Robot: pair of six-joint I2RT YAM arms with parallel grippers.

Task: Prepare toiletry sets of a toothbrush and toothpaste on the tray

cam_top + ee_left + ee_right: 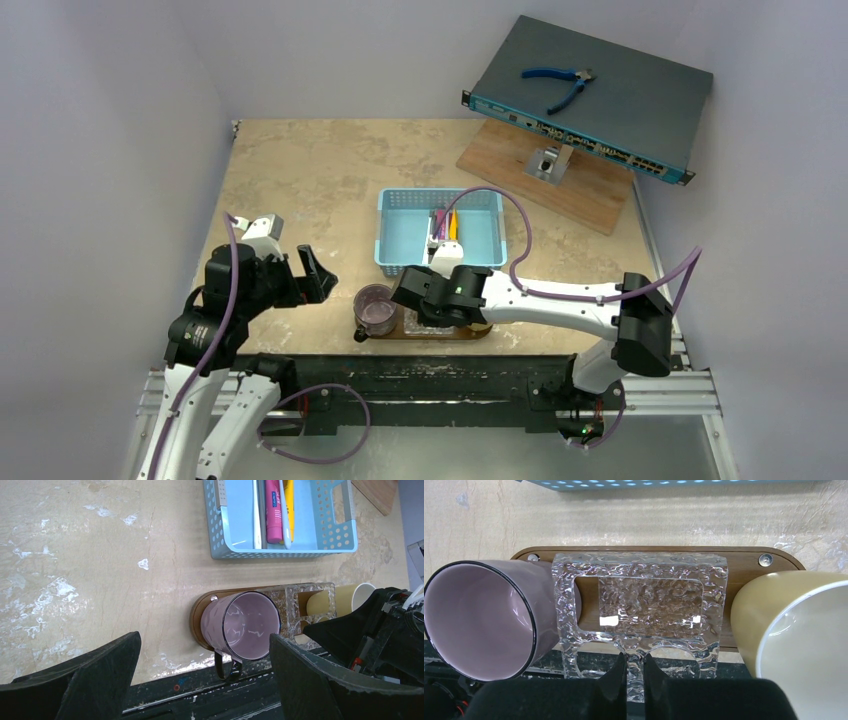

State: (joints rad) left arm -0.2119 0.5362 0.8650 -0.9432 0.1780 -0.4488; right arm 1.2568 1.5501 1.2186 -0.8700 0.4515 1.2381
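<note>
The dark-brown oval tray (pixel 649 555) lies at the table's near edge and carries a purple cup (pixel 479 620), a cream cup (pixel 794 625) and a clear textured holder (pixel 639 570) between them. My right gripper (pixel 635 657) is shut on the holder's thin middle bar at its near side. A pink tube (pixel 273 510), a yellow tube (pixel 290 505) and thin white toothbrushes (pixel 256 515) lie in the light-blue basket (pixel 280 550) beyond the tray. Above the table, left of the tray, my left gripper (pixel 204 637) hangs open and holds nothing.
At the back right, a grey network switch (pixel 600 95) with blue pliers (pixel 560 82) on it rests tilted over a lighter wooden board (pixel 590 190). The black frame rail (pixel 450 375) runs just in front of the tray.
</note>
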